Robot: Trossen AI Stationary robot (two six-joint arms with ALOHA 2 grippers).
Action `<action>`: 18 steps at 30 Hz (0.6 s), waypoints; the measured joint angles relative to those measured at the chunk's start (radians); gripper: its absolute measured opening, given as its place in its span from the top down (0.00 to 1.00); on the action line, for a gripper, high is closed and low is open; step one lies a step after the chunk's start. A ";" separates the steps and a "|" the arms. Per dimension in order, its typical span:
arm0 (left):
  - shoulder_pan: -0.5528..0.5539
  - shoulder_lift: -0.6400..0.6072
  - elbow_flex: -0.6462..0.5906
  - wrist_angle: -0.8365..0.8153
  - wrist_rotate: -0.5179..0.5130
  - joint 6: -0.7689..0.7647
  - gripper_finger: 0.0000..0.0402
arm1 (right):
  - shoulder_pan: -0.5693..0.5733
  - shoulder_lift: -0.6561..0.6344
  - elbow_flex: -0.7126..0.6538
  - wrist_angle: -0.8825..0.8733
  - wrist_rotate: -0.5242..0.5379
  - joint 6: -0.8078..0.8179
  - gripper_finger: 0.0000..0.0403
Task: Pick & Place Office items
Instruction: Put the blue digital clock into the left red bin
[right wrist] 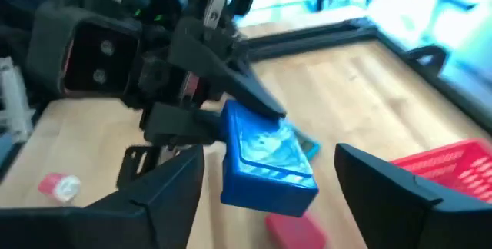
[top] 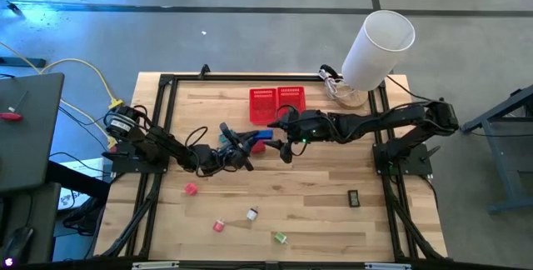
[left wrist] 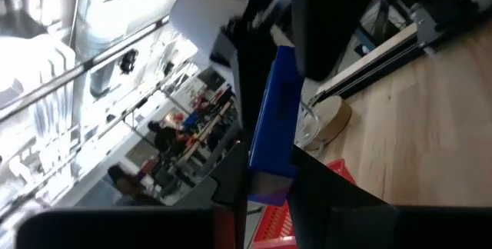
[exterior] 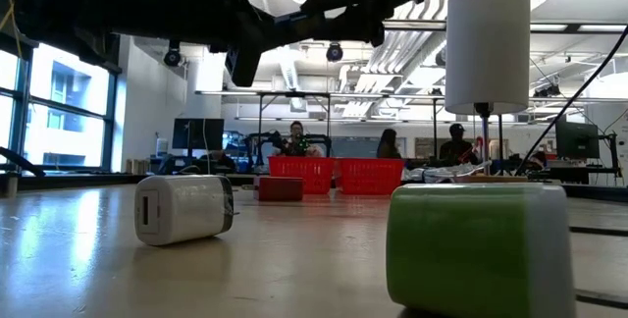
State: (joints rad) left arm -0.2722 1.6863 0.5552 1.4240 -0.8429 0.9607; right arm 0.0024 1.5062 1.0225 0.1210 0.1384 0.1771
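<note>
**A:** How many office items did you count from above?

**B:** Four lay loose on the front half of the wooden table (top: 316, 212): a small pink piece (top: 191, 189), a red-and-white piece (top: 220, 226), a whitish block (top: 252, 213) and a green piece (top: 280, 237). A flat black rectangle (top: 353, 197) lay apart on the right. A small red block (top: 258, 146) sat near the middle, in front of the baskets. The seventh, a blue rectangular block (right wrist: 265, 161), was off the table.

**A:** Held by which arm?

**B:** The left gripper (top: 241, 139), near the table's middle, was closed narrow on the blue block, its dark fingers (right wrist: 231, 80) pinching one end. The right gripper (top: 286, 149) faced it with its fingers spread wide on either side of the block, apart from it.

**A:** And the containers?

**B:** Two red mesh baskets (top: 277, 103) stood side by side at the back centre, touching each other. One big white cylinder (top: 379, 47) stood upright at the back right corner.

**A:** Anything in the way?

**B:** In the overhead view both arms crossed the middle and covered part of the red block. From table height the green piece and whitish block filled the foreground; three people sat in the room beyond the baskets.
</note>
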 joint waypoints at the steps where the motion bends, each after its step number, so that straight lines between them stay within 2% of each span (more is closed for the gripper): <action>1: 0.000 0.000 0.000 -0.001 -0.001 -0.010 0.86 | 0.005 -0.008 0.000 -0.007 0.029 -0.012 0.30; 15: 0.049 -0.030 0.000 -0.013 -0.087 -0.252 0.86 | 0.095 -0.134 0.001 -0.177 0.406 -0.104 0.30; 18: 0.076 -0.045 0.000 -0.025 -0.109 -0.303 0.86 | 0.118 -0.148 0.000 -0.224 0.451 -0.098 0.30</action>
State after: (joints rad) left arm -0.1967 1.6414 0.5549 1.3991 -0.9514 0.6578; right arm 0.1206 1.3582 1.0225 -0.1031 0.5899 0.0790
